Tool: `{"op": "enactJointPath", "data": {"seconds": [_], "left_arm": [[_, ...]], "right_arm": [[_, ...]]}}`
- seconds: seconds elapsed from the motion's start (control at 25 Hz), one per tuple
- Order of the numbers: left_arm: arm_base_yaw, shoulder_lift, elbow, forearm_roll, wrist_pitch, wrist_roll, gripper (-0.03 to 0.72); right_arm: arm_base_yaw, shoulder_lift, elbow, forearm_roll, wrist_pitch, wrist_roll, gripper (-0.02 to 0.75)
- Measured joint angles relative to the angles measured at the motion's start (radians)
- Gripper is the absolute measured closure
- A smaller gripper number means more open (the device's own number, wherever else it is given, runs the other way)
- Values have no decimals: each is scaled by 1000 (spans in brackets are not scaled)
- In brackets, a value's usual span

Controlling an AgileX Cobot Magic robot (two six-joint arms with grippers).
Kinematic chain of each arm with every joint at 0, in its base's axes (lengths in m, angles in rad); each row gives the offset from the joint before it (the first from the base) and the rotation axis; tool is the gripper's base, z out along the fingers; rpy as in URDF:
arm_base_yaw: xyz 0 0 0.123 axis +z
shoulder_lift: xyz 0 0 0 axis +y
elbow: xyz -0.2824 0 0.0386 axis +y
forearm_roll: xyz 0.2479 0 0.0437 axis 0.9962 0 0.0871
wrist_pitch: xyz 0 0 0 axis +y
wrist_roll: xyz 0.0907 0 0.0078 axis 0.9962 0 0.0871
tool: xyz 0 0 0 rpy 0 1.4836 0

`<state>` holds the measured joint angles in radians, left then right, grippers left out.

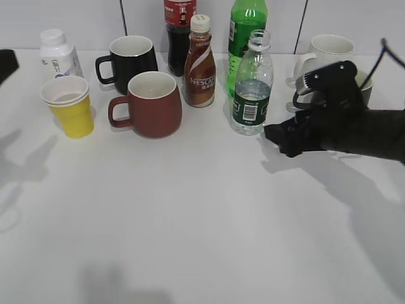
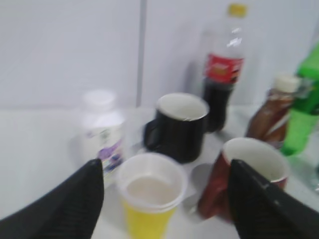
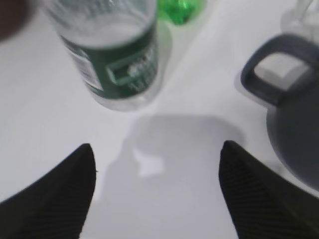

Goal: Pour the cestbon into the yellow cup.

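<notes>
The white table (image 1: 202, 215) carries all items along its far edge. The right arm (image 1: 373, 133) enters from 3 o'clock. Its right gripper (image 1: 278, 134) sits low over the table, just beside the cestbon at the bottle's 4 o'clock, not touching it. In the right wrist view the right gripper's fingers (image 3: 55, 199) stand spread wide with bare table between them: released, holding nothing.

The green soda bottle (image 1: 245, 31) stands at 12 o'clock of the cestbon, close behind it. The cestbon (image 1: 252, 85) stands upright, uncapped, partly filled, its dark green label facing the camera. A cola bottle (image 1: 179, 28) and a brown Nescafe bottle (image 1: 200, 63) stand to its 10 o'clock. The dark red mug (image 1: 150, 104) sits at 9 o'clock of the cestbon, with the black mug (image 1: 130, 60) behind it. A white mug (image 1: 329, 54) and a grey mug (image 3: 294, 129) lie near the right arm.

The yellow cup (image 1: 69, 104) stands upright at the far left, well apart from the cestbon, a white bottle (image 1: 58, 56) at its 12 o'clock. The left gripper (image 2: 164, 199) hovers high with fingers (image 2: 70, 209) apart, well short of the yellow cup (image 2: 149, 191): released, not gripping.
</notes>
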<state>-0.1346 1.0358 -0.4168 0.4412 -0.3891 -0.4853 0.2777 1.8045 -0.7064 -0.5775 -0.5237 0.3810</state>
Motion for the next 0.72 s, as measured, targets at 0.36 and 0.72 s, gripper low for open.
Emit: {"op": "enactJointPath", "data": {"seconds": [0.36,0.72], "left_arm": [[-245,-149,-247,-85,750,-21,161],[-381,-284,-434,-221,1378,-22,210]], "right_arm": [[39,-248,0,-558,237,654,163],[53,-432,4,-1214,178,1339,163]]}}
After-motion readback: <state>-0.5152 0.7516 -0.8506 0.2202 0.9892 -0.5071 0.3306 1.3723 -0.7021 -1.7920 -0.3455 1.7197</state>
